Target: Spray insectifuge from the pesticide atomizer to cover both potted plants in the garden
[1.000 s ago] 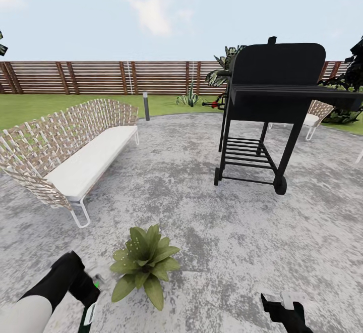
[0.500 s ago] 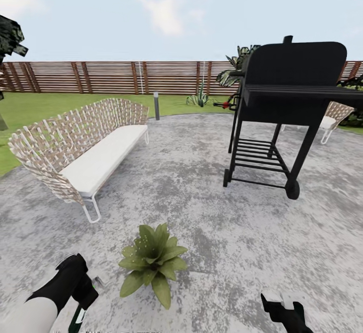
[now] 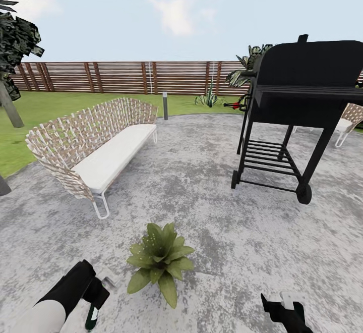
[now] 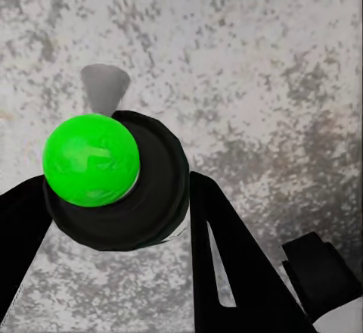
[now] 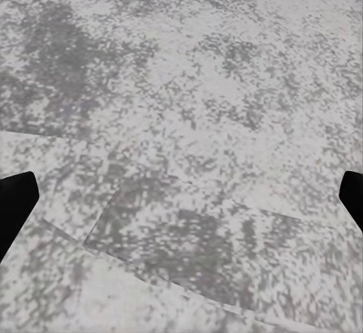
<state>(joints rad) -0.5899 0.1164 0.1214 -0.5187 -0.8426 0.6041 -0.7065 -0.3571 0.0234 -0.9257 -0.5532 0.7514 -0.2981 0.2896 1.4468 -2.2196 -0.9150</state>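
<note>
In the garden, one potted plant [image 3: 160, 260], a low rosette of broad green leaves, stands on the mottled grey paving [image 3: 212, 212] close in front of me. My left gripper [image 3: 97, 300] hangs just left of it, shut on the pesticide atomizer [image 3: 92, 316], whose slim dark green part pokes out below the hand. The left wrist view shows the atomizer's black round top [image 4: 151, 197] with a bright green knob [image 4: 91, 159] squeezed between the black fingers [image 4: 227, 257]. My right gripper [image 3: 285, 310] sits low at the right over bare paving, open [image 5: 181, 197].
A wicker sofa [image 3: 96, 141] with a white cushion stands left of centre. A black grill [image 3: 297, 101] on wheels is at the right, with a wicker chair [image 3: 348, 121] behind it. Lawn [image 3: 30, 116], a bollard light [image 3: 165, 105], an agave [image 3: 207, 100], the slat fence [image 3: 126, 76] and a dark tree [image 3: 12, 35] ring the paving.
The whole view has swung left, so sofa, grill and plant sit further right and a tree has come in. The left gripper has moved a little to the right, the right one keeps its place, and both keep their states.
</note>
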